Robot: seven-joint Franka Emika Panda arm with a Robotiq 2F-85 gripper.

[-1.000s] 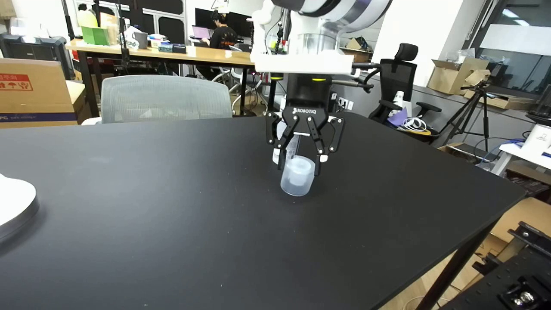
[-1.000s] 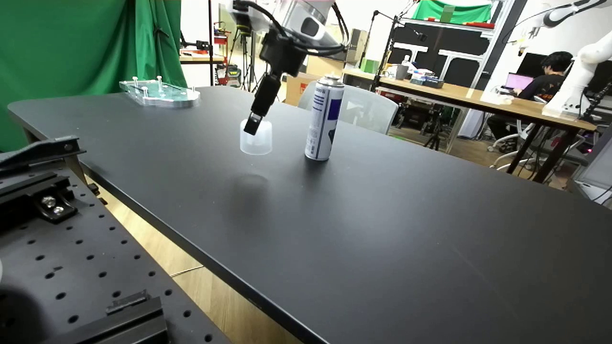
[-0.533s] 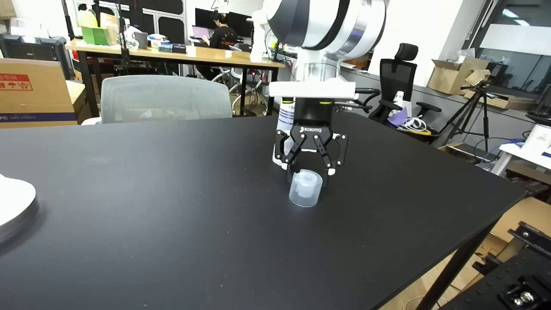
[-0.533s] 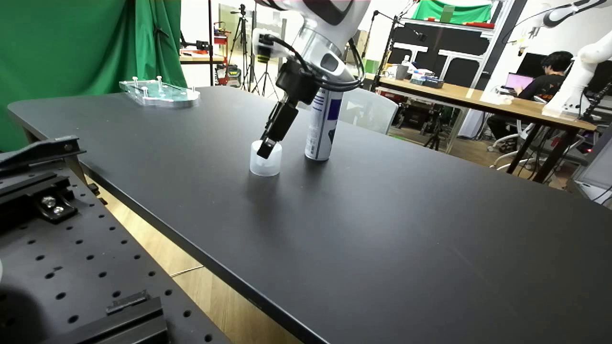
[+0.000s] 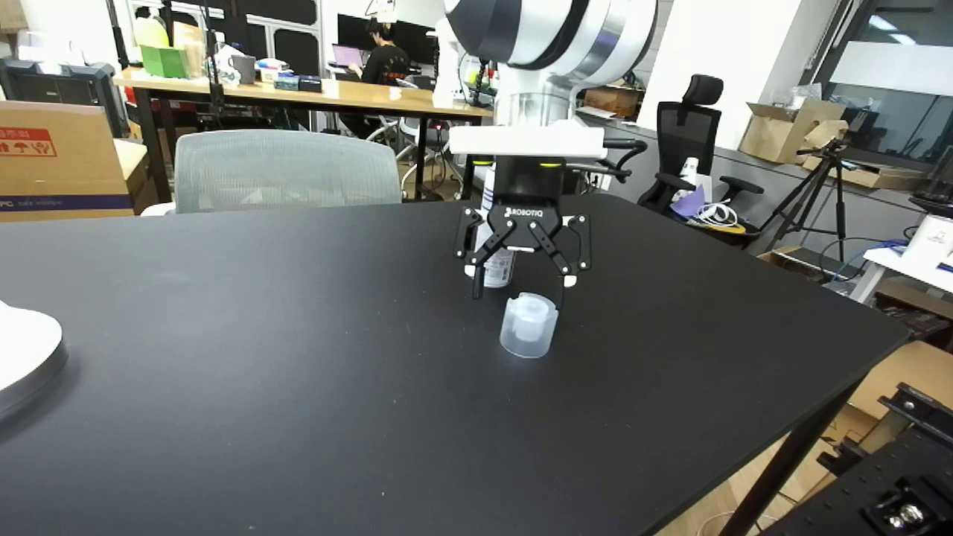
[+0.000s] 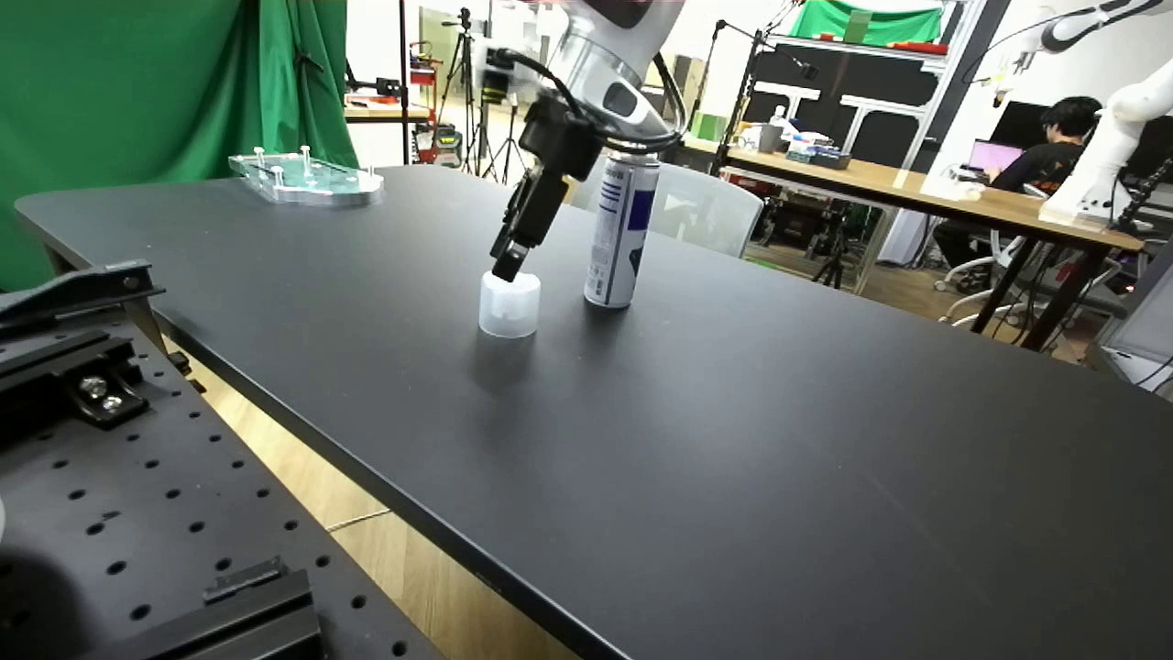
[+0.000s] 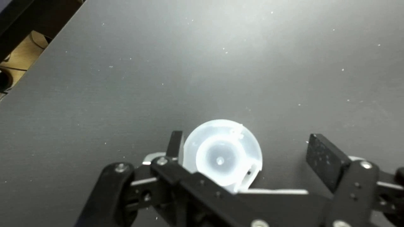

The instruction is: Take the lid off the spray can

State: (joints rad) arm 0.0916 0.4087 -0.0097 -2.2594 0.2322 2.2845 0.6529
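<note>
The lid (image 5: 529,327) sits on the black table (image 5: 298,387): translucent whitish plastic, notched rim, inner ring showing from above. The gripper (image 5: 519,298) is slanted just over it, fingers (image 7: 325,160) spread wide, nothing in their grip. Wrist view has the lid between them, off-centre: left finger there is just beside the rim, I can't tell if touching; right one is well apart, tabletop showing in the gap.

In an exterior view the spray can (image 6: 619,238), white with blue patch and dark print, lid off, stands upright, right of the lid and a bit farther, top partly hidden by the arm (image 6: 596,60). In an exterior view the spray can (image 5: 497,269) is left of the lid and farther, partly behind the gripper.

Grey mesh chair (image 5: 287,171) at the table's far side, cardboard box (image 5: 59,175) far left, black office chair (image 5: 689,138) far right. In an exterior view, green curtain (image 6: 137,101) far left, person (image 6: 1068,133) in dark clothes far right by a wooden desk (image 6: 889,181).
</note>
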